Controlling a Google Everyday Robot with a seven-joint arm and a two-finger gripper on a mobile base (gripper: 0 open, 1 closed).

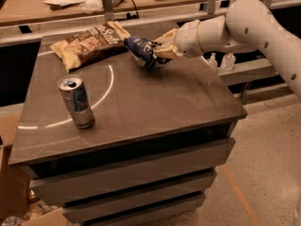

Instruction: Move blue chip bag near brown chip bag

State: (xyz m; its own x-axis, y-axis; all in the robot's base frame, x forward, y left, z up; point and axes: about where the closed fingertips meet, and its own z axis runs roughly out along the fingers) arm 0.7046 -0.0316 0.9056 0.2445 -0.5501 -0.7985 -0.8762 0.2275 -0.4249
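The blue chip bag (142, 52), small, crinkly and dark navy, is held by my gripper (157, 54) just above the far part of the grey table (155, 102). The gripper comes in from the right on a white arm and is shut on the bag's right end. The brown chip bag (89, 42), dark brown with cream-yellow ends and white script, lies flat at the table's far left. The blue bag's left tip is right beside the brown bag's right end.
A blue-and-silver drink can (76, 101) stands upright near the table's front left. A white arc is marked on the tabletop. A cluttered bench (56, 4) runs behind the table. Cardboard boxes (9, 182) sit on the floor at the left.
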